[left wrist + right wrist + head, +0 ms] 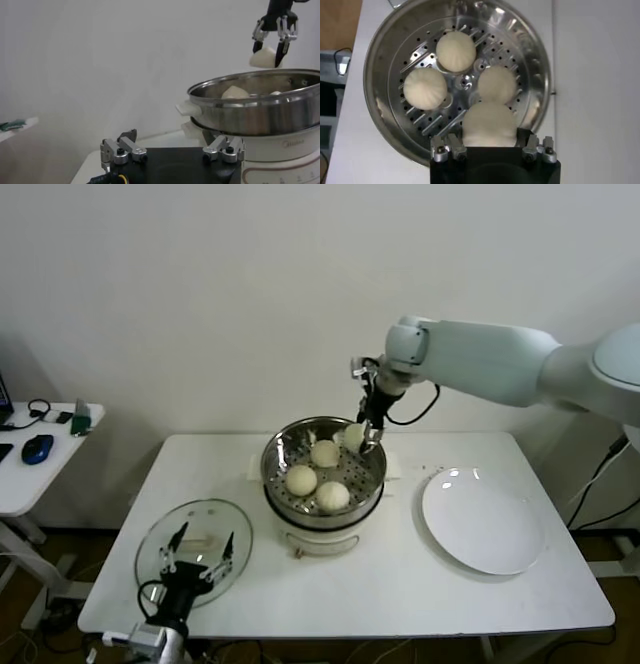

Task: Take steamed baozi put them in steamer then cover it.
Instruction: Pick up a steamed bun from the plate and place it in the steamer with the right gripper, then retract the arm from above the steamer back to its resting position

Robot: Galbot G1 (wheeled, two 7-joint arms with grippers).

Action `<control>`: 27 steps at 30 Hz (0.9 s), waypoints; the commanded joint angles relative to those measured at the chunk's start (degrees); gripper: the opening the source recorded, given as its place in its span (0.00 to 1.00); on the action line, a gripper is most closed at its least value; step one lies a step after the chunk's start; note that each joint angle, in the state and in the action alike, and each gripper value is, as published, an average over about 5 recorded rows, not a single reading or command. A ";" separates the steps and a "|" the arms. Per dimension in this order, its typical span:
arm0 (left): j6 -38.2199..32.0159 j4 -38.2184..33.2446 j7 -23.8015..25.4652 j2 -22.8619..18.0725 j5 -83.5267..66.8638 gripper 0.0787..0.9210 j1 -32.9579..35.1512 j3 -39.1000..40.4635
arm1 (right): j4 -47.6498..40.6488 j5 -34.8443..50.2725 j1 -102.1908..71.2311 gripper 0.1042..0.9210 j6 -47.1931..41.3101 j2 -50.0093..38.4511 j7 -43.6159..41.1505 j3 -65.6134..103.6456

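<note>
Steamer [325, 474]: steel pot on a white base, mid-table; landmark for all below.
Baozi: three lie on the perforated tray; a fourth baozi [354, 436] hangs above the steamer's far rim.
Right gripper [366, 434]: clamped on that fourth bun, over the tray's one free patch.
Advice: lower straight into the gap, clear of the neighbouring buns, release only once it rests.
Glass lid [193, 550]: flat on the table, left of the steamer.
Left gripper [198, 556]: fingers apart, poised over the lid.
White plate [484, 519]: right of the steamer.
</note>
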 commanded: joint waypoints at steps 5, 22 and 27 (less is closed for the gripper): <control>-0.01 0.73 -0.02 0.11 -0.08 0.88 -0.65 0.06 | -0.44 -1.85 -5.87 0.74 -0.85 3.91 1.27 -2.79; -0.01 0.98 -0.06 0.36 -0.19 0.88 -0.88 0.04 | -1.81 -4.71 -6.73 0.87 -0.74 3.56 1.64 -0.15; -0.17 1.07 -0.09 0.43 -0.23 0.88 -0.74 -0.19 | 0.19 -4.29 -3.62 0.88 -0.42 0.68 -0.10 1.53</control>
